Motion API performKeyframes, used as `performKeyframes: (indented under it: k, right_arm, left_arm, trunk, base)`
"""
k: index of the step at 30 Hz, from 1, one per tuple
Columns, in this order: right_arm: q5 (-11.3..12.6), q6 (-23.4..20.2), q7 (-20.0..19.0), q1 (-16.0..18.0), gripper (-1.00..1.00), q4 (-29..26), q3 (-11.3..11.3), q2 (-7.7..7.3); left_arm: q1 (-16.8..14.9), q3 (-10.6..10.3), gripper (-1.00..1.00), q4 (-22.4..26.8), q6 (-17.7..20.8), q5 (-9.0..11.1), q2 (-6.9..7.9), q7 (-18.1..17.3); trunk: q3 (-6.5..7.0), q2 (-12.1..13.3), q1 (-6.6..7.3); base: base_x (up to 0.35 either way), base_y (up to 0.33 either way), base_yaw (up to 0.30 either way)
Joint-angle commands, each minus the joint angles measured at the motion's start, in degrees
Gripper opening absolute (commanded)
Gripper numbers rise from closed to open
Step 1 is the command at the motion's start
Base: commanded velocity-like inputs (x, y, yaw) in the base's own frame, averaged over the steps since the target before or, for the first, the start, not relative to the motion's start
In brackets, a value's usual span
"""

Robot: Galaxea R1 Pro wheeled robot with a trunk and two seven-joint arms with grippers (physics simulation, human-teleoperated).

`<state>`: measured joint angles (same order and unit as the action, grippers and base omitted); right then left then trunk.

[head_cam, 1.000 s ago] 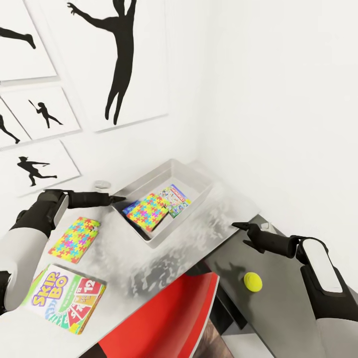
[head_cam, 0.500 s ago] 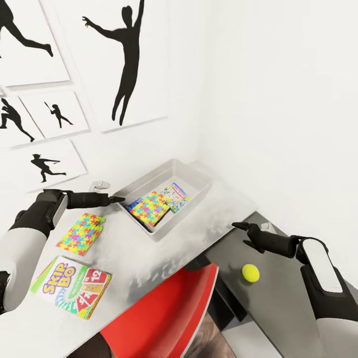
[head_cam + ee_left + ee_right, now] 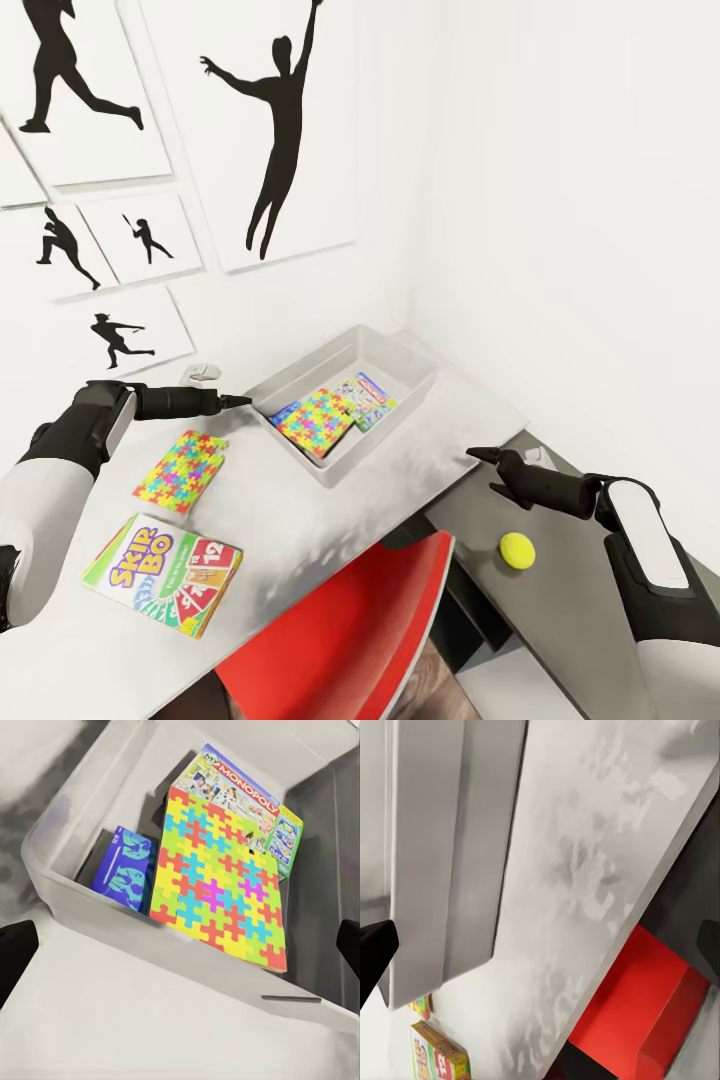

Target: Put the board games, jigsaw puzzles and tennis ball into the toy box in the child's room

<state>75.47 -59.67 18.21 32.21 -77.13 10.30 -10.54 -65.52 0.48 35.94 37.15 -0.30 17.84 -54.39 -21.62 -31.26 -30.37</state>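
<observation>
A grey toy box (image 3: pixel 405 352) sits on the light table (image 3: pixel 300 530) against the wall. Inside it, one jigsaw puzzle (image 3: pixel 316 421) lies tilted over a Monopoly box (image 3: pixel 368 397) and, as the left wrist view shows, a blue game box (image 3: pixel 126 868).

Outside the box, a second puzzle (image 3: pixel 181 470) lies flat on the table just beside its near-left corner. A Skip-Bo box (image 3: pixel 162 573) lies nearer the table's front edge. The tennis ball (image 3: pixel 517 550) rests well apart on the dark lower table section (image 3: pixel 590 620).

The left gripper (image 3: pixel 236 401) hangs empty above the table, near the box's left rim, its two fingers spread wide in the left wrist view. The right gripper (image 3: pixel 482 458) is held above the dark section, beyond the ball, also empty with fingers apart. A red chair (image 3: pixel 340 640) is tucked under the table between the arms.

Three toys are judged still to be placed.

- The thin puzzle lies flush with the table, so fingertips could slide over it or push it away rather than pinch it.
- The ball could roll off the dark section if nudged.
- The tilted puzzle inside leaves uneven footing, so the Skip-Bo box could be left propped over the rim.
</observation>
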Motion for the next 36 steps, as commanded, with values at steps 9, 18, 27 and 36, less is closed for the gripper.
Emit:
performKeyframes:
  k: [9,18,27,36]
  right_arm:
    - [0.3,2.3,0.7,0.0,1.0,2.2,-0.2,0.0]
    - [-1.4,2.7,0.6,0.0,1.0,2.3,-0.3,0.01]
    - [-1.5,2.7,0.6,0.0,1.0,2.3,-0.4,0.0]
    - [-1.5,2.8,0.6,0.0,1.0,2.3,-0.4,0.0]
  left_arm:
    - [0.0,0.0,1.0,0.0,0.4,-0.1,-0.07,-0.2]
    - [0.0,0.0,1.0,0.0,0.3,-0.2,-0.09,-0.1]
    - [0.0,0.0,1.0,0.0,0.3,-0.2,-0.09,-0.1]
    - [0.0,0.0,1.0,0.0,0.2,-0.2,-0.08,0.0]
  trunk:
    - [0.09,-0.1,-0.03]
    - [0.09,-0.1,-0.03]
    - [0.25,-0.1,-0.03]
    - [1.01,-0.1,-0.03]
  base:
    - [0.0,0.001,0.018]
    - [0.0,0.0,0.0]
    - [-0.108,0.0,0.009]
    - [-0.123,0.0,0.091]
